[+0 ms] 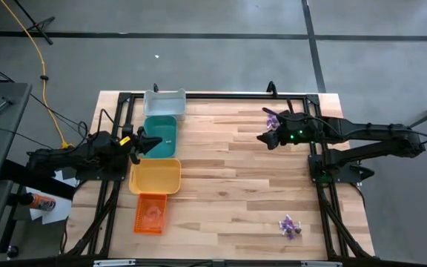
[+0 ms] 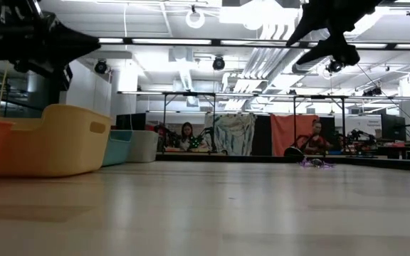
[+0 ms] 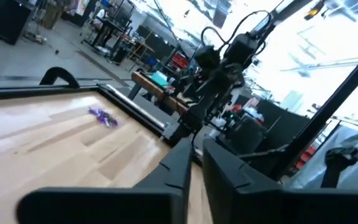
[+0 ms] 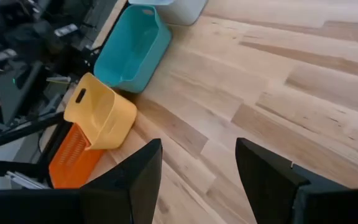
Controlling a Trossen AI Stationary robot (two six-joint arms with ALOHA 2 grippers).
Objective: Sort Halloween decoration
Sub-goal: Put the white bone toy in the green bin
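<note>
While both end effectors hover, purple trinkets (image 1: 290,226) lie on the table (image 1: 228,185).

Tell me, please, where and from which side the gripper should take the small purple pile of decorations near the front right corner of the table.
Probably from straight above. The purple pile lies low and loose on the bare table, with nothing beside it, so open jaws could straddle one trinket at the pile's edge and close across its narrow width. The right gripper is the nearer one; individual pieces are too small to make out.
</note>
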